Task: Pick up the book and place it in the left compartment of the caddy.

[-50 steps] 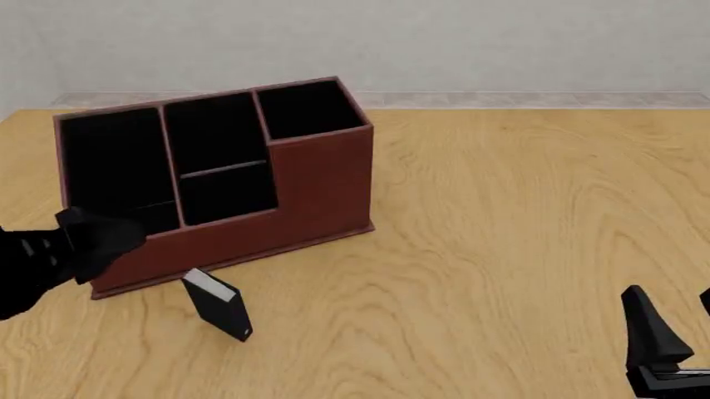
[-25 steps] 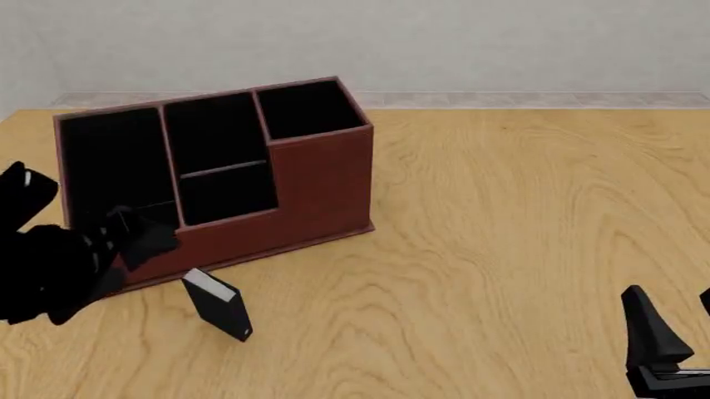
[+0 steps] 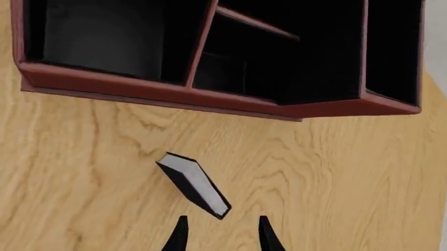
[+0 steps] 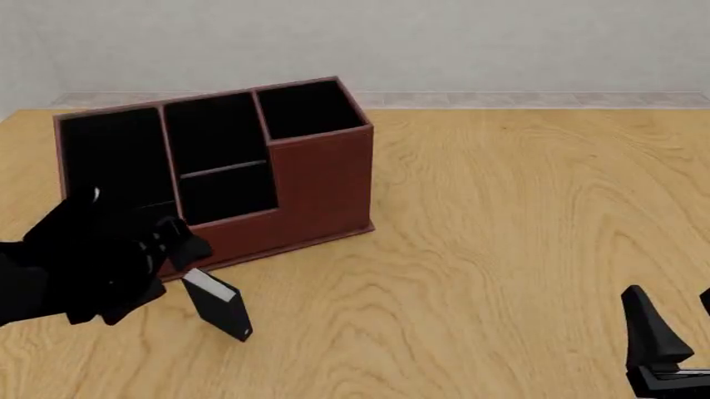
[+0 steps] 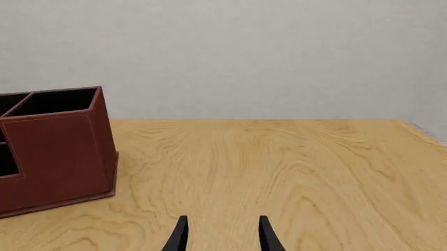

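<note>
The small black book [image 4: 219, 305] with a white page edge stands on its edge on the table, just in front of the caddy [image 4: 322, 187]. The caddy is a reddish-brown box with a black interior; its left compartment [image 4: 111, 162] is the wide tall section at its left end. My left gripper [image 4: 178, 245] hovers open above and just left of the book. In the left wrist view the book [image 3: 194, 184] lies right ahead of the open left gripper [image 3: 222, 238], below the caddy's front wall [image 3: 160, 91] and left compartment [image 3: 104, 36]. My right gripper [image 4: 677, 324] is open and holds nothing.
The wooden table [image 4: 521, 216] stretches to the right of the caddy. A pale wall [image 4: 444, 41] runs behind the table's far edge. In the right wrist view the caddy's right end [image 5: 56, 151] stands to one side, far ahead of the right gripper [image 5: 222, 238].
My left arm has swung in from the left edge toward the right, ending over the book's left side. The book, caddy and right arm have not moved.
</note>
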Robot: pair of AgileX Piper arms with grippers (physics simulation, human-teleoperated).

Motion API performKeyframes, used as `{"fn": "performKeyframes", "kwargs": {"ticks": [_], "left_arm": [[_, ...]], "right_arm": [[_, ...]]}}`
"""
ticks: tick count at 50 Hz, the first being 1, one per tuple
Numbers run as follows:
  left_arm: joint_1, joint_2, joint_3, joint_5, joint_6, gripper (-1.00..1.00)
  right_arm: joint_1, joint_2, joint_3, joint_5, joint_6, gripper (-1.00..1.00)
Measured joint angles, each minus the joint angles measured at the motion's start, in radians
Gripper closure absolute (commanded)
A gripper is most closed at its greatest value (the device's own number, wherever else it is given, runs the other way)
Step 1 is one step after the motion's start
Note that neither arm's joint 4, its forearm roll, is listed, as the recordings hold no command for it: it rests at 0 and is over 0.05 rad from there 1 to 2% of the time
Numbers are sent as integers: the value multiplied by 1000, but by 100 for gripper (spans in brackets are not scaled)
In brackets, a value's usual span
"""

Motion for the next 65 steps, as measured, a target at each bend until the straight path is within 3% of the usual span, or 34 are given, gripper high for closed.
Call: {"fn": "performKeyframes", "kwargs": {"ticks": [23, 65], "left_arm": [[1, 136, 56, -158, -46, -100], [33, 283, 117, -313, -55, -100]], "right_arm": [[0, 0, 0, 0, 0, -100], [0, 0, 0, 0, 0, -100]]}}
